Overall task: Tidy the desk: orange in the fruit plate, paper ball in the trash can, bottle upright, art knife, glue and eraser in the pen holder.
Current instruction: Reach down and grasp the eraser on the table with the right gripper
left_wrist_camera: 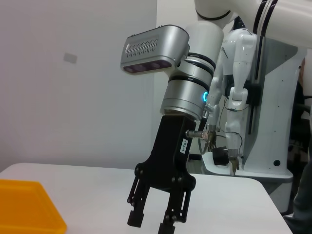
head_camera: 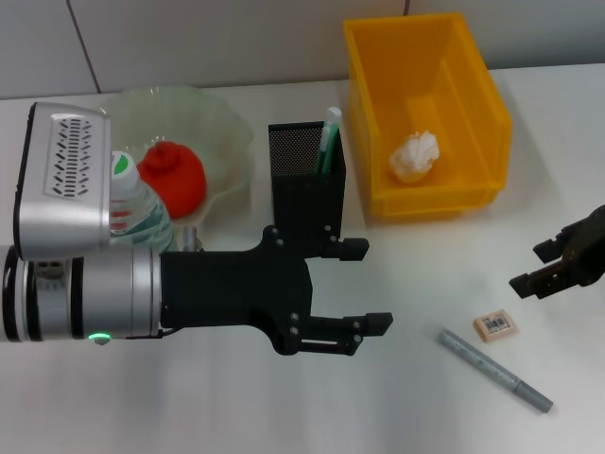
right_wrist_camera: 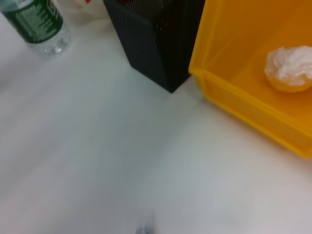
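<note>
The orange point(head_camera: 175, 177) lies in the pale green fruit plate point(head_camera: 227, 123). Next to it the bottle point(head_camera: 138, 210) stands upright, partly hidden by my left arm. A crumpled paper ball point(head_camera: 416, 156) rests in the yellow trash can point(head_camera: 473, 66). A green-and-white stick point(head_camera: 329, 135) pokes out of the black mesh pen holder point(head_camera: 304, 189). On the table at the right lie the eraser point(head_camera: 495, 324) and the grey art knife point(head_camera: 494, 369). My left gripper point(head_camera: 365, 286) hovers open in front of the pen holder. My right gripper point(head_camera: 539, 267) is open, up and to the right of the eraser.
The right wrist view shows the bottle point(right_wrist_camera: 36, 24), the pen holder point(right_wrist_camera: 156, 39), the trash can point(right_wrist_camera: 253, 73) and the paper ball point(right_wrist_camera: 290, 68). In the left wrist view my right gripper point(left_wrist_camera: 150, 223) hangs over the white table point(left_wrist_camera: 87, 195).
</note>
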### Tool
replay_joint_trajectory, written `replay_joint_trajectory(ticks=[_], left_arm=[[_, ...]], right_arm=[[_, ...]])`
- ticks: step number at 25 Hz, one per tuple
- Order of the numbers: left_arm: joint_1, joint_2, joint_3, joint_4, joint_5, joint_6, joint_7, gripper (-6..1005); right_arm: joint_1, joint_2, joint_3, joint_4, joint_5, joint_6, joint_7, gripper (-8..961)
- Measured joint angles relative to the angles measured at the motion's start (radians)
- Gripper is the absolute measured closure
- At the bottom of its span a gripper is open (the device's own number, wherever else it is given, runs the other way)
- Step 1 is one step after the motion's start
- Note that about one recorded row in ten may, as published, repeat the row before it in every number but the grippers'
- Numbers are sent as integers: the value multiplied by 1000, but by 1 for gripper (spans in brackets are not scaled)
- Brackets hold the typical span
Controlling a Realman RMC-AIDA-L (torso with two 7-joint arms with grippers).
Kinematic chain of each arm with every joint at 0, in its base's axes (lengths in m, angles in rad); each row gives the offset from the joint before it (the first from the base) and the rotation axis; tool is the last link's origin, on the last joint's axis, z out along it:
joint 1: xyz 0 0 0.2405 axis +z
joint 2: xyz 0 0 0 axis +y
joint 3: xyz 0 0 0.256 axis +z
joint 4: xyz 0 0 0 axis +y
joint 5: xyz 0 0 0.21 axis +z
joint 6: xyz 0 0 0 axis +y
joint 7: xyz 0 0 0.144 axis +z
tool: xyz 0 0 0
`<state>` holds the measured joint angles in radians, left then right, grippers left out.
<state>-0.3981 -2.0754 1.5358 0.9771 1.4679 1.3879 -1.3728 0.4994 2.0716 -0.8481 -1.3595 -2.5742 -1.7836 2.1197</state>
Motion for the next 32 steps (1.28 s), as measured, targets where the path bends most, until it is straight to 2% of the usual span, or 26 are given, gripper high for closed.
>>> replay_joint_trajectory(ticks=[10,32], left_arm=[[0,0,14,0,-1,-1,0,214],[-10,-1,23,-14,-3,-9,0,213]], right_arm=[[49,2,-28,68,-65,-8,22,266],[73,4,-149,136,-103,52,54,266]])
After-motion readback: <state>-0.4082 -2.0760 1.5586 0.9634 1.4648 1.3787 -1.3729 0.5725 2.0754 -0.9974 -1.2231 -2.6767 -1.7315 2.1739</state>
